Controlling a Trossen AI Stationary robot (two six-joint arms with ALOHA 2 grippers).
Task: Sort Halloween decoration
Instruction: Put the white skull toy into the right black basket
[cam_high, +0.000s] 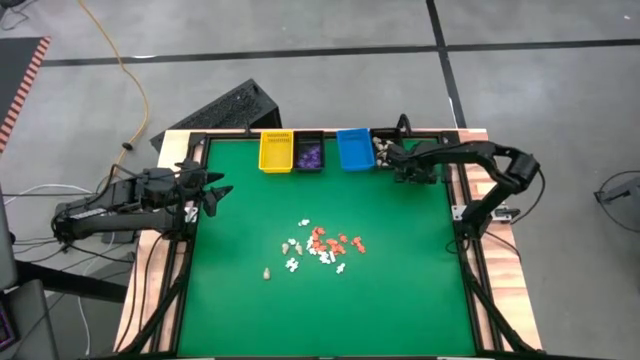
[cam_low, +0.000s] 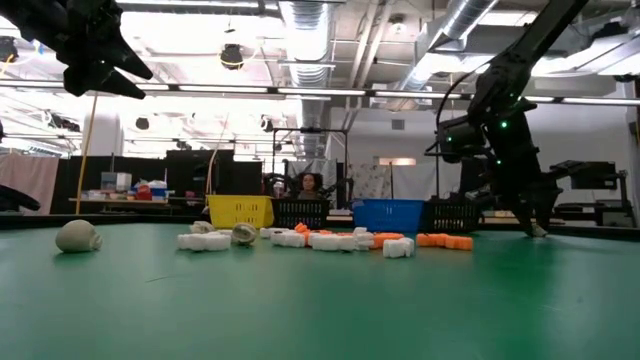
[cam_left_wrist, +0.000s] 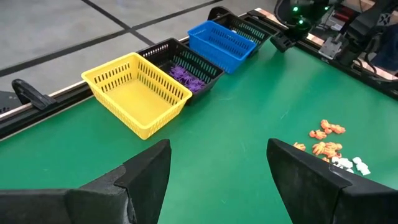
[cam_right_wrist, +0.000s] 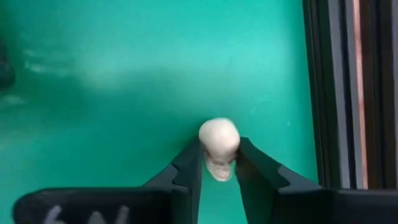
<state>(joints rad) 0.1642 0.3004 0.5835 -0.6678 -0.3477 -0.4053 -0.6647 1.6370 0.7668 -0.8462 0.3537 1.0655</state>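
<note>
The Halloween decoration pieces (cam_high: 320, 245) lie loose in the middle of the green mat, white, cream and orange; the low view shows them as a row (cam_low: 330, 240). My right gripper (cam_high: 397, 168) is at the mat's far right, near the bins, shut on a cream skull-shaped piece (cam_right_wrist: 219, 138). My left gripper (cam_high: 215, 192) hovers open at the mat's left edge, its fingers (cam_left_wrist: 146, 171) spread wide and touching nothing. Purple pieces (cam_left_wrist: 185, 76) lie in a black bin. My right gripper (cam_right_wrist: 219, 152) pinches the cream piece by its lower narrow part (cam_right_wrist: 219, 167) between the two fingers (cam_right_wrist: 189, 165). The round top sticks out past the fingertips. The fingers point down from above, close over the mat (cam_low: 536, 230); whether the piece touches the mat I cannot tell.
Along the far edge stand a yellow bin (cam_high: 276, 150), a black bin (cam_high: 308, 150), a blue bin (cam_high: 354, 148) and another black bin (cam_high: 384, 150) with pale pieces. A single cream piece (cam_high: 267, 273) lies apart from the pile. A black frame (cam_right_wrist: 323, 93) rims the mat.
</note>
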